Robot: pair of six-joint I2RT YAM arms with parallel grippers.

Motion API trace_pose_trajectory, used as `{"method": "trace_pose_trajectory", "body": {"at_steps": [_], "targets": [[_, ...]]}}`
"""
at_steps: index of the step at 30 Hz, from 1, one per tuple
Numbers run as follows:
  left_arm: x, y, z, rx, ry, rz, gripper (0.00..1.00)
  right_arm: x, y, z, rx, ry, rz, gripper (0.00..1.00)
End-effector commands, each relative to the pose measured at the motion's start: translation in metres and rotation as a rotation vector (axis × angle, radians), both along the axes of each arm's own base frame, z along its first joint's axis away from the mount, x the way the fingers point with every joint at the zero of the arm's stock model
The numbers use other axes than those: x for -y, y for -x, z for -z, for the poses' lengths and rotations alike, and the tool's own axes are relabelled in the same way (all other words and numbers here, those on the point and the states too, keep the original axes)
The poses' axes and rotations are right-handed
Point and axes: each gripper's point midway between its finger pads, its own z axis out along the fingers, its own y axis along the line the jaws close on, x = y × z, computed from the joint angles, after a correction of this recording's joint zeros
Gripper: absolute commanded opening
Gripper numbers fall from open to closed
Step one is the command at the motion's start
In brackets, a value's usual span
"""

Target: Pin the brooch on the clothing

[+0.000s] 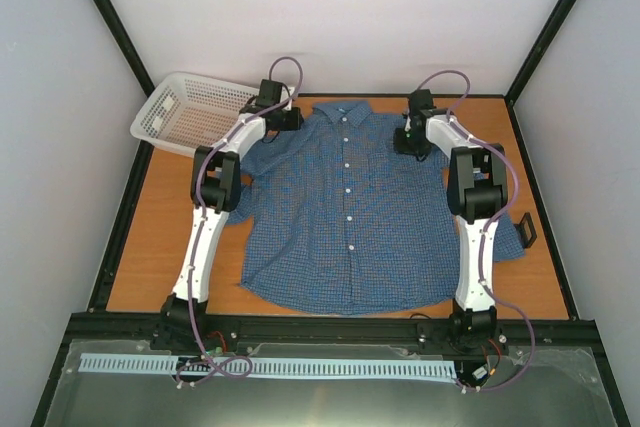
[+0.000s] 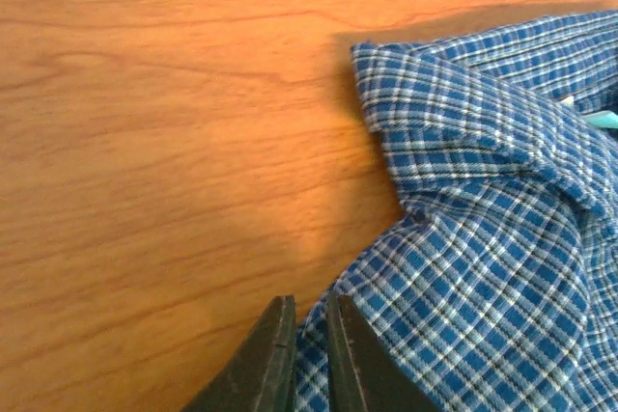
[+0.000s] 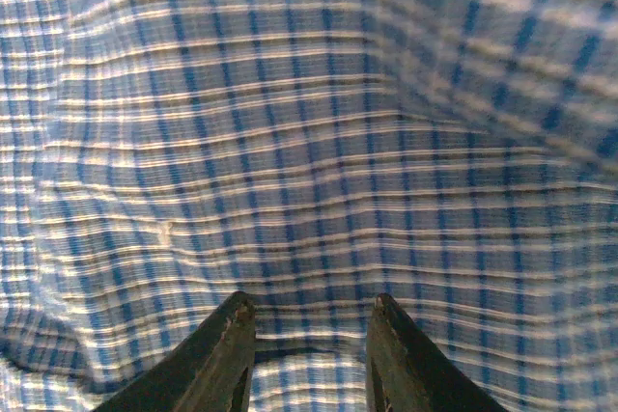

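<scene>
The clothing (image 1: 350, 217), a blue checked shirt with white buttons, lies flat and face up on the wooden table (image 1: 160, 237). My left gripper (image 1: 290, 119) is at the shirt's left shoulder beside the collar (image 2: 435, 113). Its jaws (image 2: 309, 308) are slightly apart at the edge of the fabric (image 2: 483, 267). My right gripper (image 1: 410, 142) is down on the shirt's right chest. In the right wrist view its jaws (image 3: 311, 308) stand apart, with checked cloth (image 3: 309, 142) filling the view and a small fold rising between them. The brooch is out of view.
A white plastic basket (image 1: 190, 112) sits at the back left corner. A small black box (image 1: 527, 230) lies by the table's right edge, beside the shirt's sleeve. Black frame posts rise along both sides of the table.
</scene>
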Motion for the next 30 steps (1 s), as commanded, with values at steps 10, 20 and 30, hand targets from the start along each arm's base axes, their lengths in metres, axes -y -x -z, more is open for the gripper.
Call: {"method": "trace_pose_trajectory", "body": {"at_steps": [10,20,30], "targets": [[0.014,-0.034,-0.093,0.268,0.204,0.181,0.01,0.068,0.009,0.016,-0.035,0.115,0.126,0.34],[0.047,0.018,-0.225,0.364,0.206,0.185,0.36,0.028,0.009,-0.057,0.097,0.038,0.055,0.47],[0.014,0.173,-0.259,0.256,0.175,0.187,0.71,-0.145,0.026,-0.070,0.139,-0.143,-0.300,0.71]]}}
